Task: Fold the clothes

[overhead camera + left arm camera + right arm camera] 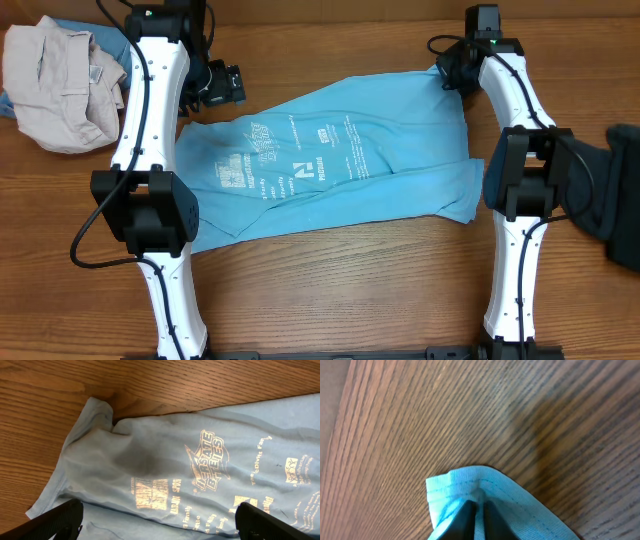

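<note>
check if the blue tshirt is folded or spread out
Folded, not spread out: the blue T-shirt lies in a long strip across the table, lettering up, right gripper shut on one corner.

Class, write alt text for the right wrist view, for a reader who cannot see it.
The right gripper is shut on a stitched corner of the light blue T-shirt. Brown wood-grain table fills the rest.

A hemmed corner of the light blue T-shirt (520, 505) shows against the wood-grain desk (445, 415), with stitching running along its edge. The dark fingers (462, 525) are clamped tight on that corner, pinching the cloth between them. A soft shadow (545, 425) lies on the desk beyond the corner.
</note>
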Tool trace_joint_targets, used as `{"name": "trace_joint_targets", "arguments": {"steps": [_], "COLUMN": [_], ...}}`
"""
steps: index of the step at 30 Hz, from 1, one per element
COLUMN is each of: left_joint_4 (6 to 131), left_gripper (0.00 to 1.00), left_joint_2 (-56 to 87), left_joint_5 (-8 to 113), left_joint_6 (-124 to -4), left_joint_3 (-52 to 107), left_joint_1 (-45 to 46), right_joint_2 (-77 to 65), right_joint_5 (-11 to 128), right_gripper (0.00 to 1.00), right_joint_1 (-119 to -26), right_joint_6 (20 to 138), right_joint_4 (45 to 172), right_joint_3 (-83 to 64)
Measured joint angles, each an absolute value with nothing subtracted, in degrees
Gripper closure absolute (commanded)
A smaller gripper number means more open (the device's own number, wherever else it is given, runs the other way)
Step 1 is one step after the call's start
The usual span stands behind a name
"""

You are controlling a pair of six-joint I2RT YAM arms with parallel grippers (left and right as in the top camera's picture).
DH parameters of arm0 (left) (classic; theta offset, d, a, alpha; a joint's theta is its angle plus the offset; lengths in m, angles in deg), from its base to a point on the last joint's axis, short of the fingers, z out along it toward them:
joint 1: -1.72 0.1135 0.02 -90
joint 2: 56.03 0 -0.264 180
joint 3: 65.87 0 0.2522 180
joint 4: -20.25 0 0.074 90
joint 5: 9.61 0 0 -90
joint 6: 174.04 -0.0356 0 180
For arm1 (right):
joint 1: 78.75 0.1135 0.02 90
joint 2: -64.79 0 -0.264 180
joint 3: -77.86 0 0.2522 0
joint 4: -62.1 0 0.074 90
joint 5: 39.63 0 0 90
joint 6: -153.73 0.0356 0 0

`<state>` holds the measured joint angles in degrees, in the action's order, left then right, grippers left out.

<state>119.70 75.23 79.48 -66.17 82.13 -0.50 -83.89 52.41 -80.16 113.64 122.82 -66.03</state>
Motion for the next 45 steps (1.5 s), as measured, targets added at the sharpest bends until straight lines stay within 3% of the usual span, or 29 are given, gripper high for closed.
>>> {"name": "trace_joint_targets", "arguments": {"steps": [10, 23, 37, 39, 40, 45], "left_joint_4": [119.5, 122.6, 126.2, 126.2, 126.2, 126.7], "left_gripper": [0.0, 0.04, 0.03, 0.03, 0.02, 0.02], "left_joint_2": [75.2, 75.2, 75.2, 75.2, 75.2, 75.2], "left_joint_5": [79.5, 79.5, 79.3, 79.3, 79.3, 79.3], "left_joint_6": [-66.2, -66.2, -66.2, -66.2, -66.2, -66.2], "left_joint_3": [82.1, 82.1, 82.1, 82.1, 82.1, 82.1], "left_joint_1": [-0.5, -0.5, -0.5, -0.5, -0.5, -0.5], "right_joint_2": [-83.1, -73.6, -67.0, -67.0, -67.0, -67.0], "right_joint_5": [52.6, 50.6, 43.2, 42.6, 42.6, 42.2], "right_gripper": [0.96, 0.96, 0.96, 0.86, 0.76, 0.75], "right_joint_1": [-80.2, -80.2, -80.2, -80.2, -80.2, -80.2], "right_joint_6": [112.5, 112.0, 120.9, 121.2, 121.1, 119.1], "right_joint_4": [125.8, 148.2, 171.4, 172.1, 172.4, 172.9], "right_joint_3": [-66.0, -66.2, -66.2, -66.2, -66.2, -66.2]}}
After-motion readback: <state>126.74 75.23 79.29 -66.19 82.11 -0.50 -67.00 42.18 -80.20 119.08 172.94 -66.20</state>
